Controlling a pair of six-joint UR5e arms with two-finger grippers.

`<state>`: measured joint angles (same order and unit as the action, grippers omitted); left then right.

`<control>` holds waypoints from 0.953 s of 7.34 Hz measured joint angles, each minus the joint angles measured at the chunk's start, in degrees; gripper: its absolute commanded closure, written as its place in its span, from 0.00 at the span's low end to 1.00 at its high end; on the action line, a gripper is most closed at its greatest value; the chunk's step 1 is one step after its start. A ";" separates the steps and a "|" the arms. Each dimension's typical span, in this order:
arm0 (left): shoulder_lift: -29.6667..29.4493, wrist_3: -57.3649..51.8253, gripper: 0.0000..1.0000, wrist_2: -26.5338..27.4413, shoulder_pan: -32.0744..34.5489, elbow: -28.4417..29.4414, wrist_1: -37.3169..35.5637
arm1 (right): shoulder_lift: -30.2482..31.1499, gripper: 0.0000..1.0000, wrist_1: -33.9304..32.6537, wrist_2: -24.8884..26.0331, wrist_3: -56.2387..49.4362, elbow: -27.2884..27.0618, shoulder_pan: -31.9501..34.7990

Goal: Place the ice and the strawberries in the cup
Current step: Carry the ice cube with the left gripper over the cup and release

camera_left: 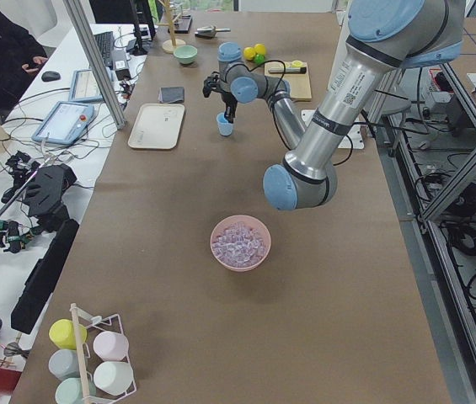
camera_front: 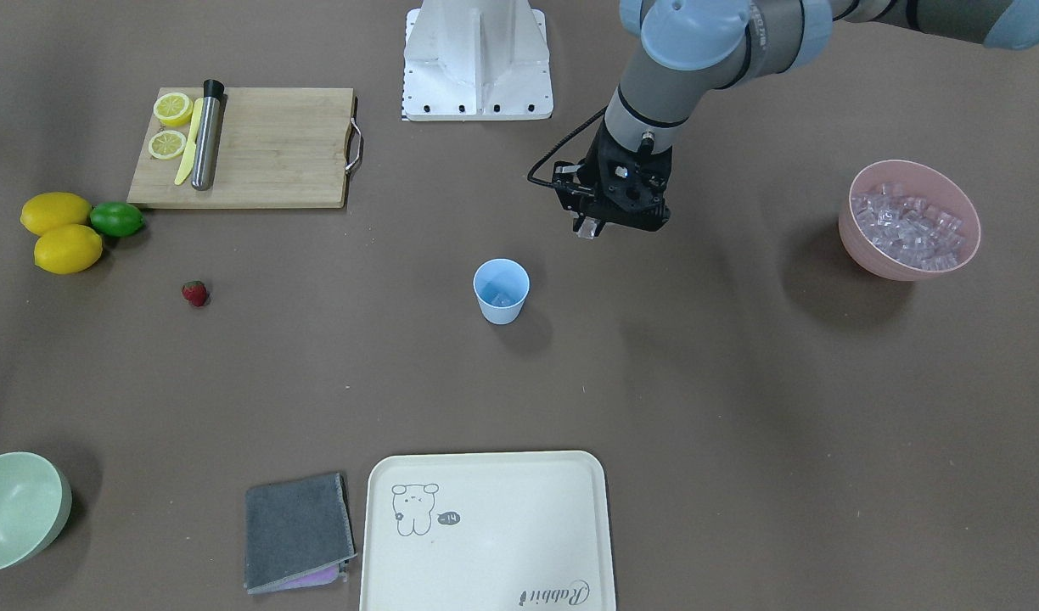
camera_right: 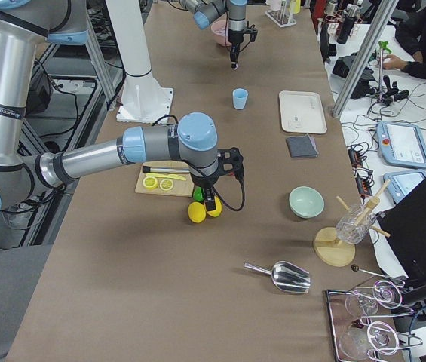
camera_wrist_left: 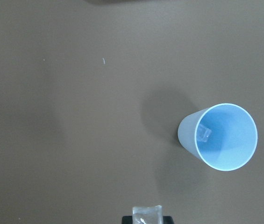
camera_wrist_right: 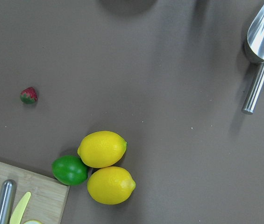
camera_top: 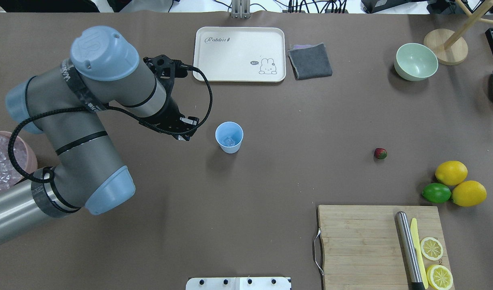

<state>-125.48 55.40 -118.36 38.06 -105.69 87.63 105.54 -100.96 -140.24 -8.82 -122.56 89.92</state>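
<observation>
A clear ice cube (camera_wrist_left: 146, 213) is held pinched between the narrowed fingers of the left pincer (camera_front: 591, 226), which is poised above bare tabletop (camera_front: 740, 407) and not over the cup (camera_front: 501, 291). The cup is found just beside the pincer, off toward the robot's right, and in the left wrist view its open mouth is seen to the right of and ahead of the held cube. The cup is stood upright, mouth up, so a short sideways carry toward the robot's right is judged to be needed before anything can be let go. One cube is already made out inside the cup, resting against the wall. The strawberry (camera_top: 380, 153) is seen lying on its side on the tabletop, well apart from the cup in the robot's right half, its green cap turned toward the lemons (camera_top: 451, 172). The right pincer (camera_right: 211, 202), hung above those lemons, is by far the nearer to it, though whether it is wide or closed cannot be told. Counted up: one cup, one strawberry, one cube held, one cube visible in the cup, a heap of ice (camera_front: 910, 221) too many to number in the pink bowl (camera_front: 867, 255), two whole lemons, one lime (camera_top: 436, 193).
</observation>
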 measured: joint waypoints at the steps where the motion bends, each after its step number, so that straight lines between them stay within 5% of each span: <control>1: -0.48 0.63 1.00 1.24 -1.12 0.22 -0.30 | 0.04 0.00 -0.01 0.47 -0.04 -0.01 0.00; 6: -10.65 5.89 1.00 6.68 -5.16 10.83 0.70 | 0.32 0.00 -0.02 1.18 -0.06 0.06 -0.01; 7: -11.49 5.93 0.70 7.00 -4.98 13.10 2.36 | 0.34 0.00 -0.02 1.19 -0.06 0.00 0.03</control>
<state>-136.98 61.33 -111.36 33.08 -92.59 90.00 105.88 -100.99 -139.05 -8.88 -122.56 89.95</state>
